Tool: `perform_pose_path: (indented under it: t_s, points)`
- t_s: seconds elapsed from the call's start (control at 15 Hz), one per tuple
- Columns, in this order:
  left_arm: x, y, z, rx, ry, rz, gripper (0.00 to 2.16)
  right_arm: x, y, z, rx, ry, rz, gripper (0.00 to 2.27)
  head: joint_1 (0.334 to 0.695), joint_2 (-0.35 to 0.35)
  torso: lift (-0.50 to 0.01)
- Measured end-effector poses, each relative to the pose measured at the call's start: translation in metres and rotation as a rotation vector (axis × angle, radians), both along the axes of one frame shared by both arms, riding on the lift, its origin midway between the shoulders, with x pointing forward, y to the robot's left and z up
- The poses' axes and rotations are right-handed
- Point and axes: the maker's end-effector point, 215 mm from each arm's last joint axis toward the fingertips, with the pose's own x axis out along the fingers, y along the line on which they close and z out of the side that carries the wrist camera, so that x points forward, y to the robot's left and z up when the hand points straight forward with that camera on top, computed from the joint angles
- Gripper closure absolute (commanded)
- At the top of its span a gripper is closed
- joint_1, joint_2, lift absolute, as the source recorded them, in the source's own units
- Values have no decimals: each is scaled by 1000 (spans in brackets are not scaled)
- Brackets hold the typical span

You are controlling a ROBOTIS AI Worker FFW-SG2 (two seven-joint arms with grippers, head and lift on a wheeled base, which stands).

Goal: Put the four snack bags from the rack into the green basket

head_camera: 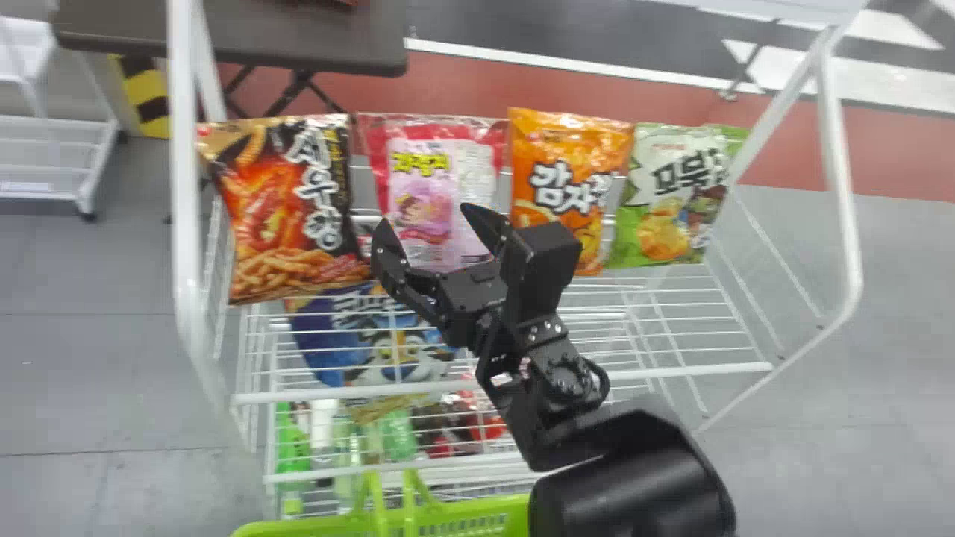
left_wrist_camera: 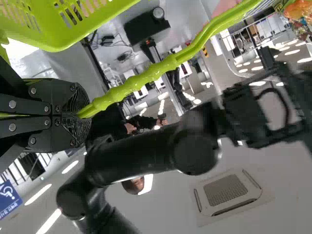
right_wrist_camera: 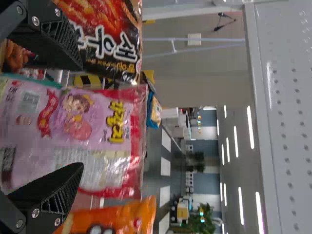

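A grey floor [head_camera: 97, 358] and a red floor strip [head_camera: 649, 97] lay behind the white wire rack [head_camera: 183, 186], with a dark table [head_camera: 231, 37] beyond its left side. Four snack bags stood side by side along the upper tier: the black-and-orange bag [head_camera: 280, 201], the pink bag [head_camera: 436, 171], the orange bag [head_camera: 571, 149] and the green bag [head_camera: 671, 179]. A blue bag [head_camera: 321, 335] lay lower in the rack and was judged not to belong to the four. On this reading no transfer was complete, and all four bags remained to be placed in the green basket [left_wrist_camera: 48, 39], which was at the near side of the rack; its contents could not be determined.

The right gripper [head_camera: 424, 216] was in front of the pink bag, its two fingers spread wide with nothing gripped between them. Whether either finger touched the packaging could not be told. The pink bag was judged the likely first pick, the next step being to advance and close on it. The left gripper [left_wrist_camera: 87, 113] was clamped on the basket handle [left_wrist_camera: 146, 73], its fingers pressed together around the bar.
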Motion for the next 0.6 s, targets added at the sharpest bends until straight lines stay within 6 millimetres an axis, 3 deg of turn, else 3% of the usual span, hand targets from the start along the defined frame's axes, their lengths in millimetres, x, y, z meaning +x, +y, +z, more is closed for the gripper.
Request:
perform_pose_path:
  t_s: [0.2, 0.47, 0.53, 0.6]
  points:
    - [3, 0, -2, 2, 6, -3, 2132, 21, 47, -10, -38, 32, 82, 124, 695, -42, -6]
    - [5, 3, -4, 9, 9, -8, 2132, 51, 76, -38, -83, 109, 165, 151, 695, 35, -6]
    - [6, 4, -5, 10, 9, -8, 2132, 55, 82, -41, -77, 123, 195, 340, 695, 46, -6]
    - [7, 4, -6, 11, 11, -7, 2132, 59, 90, -41, -69, 133, 231, 984, 695, 57, -6]
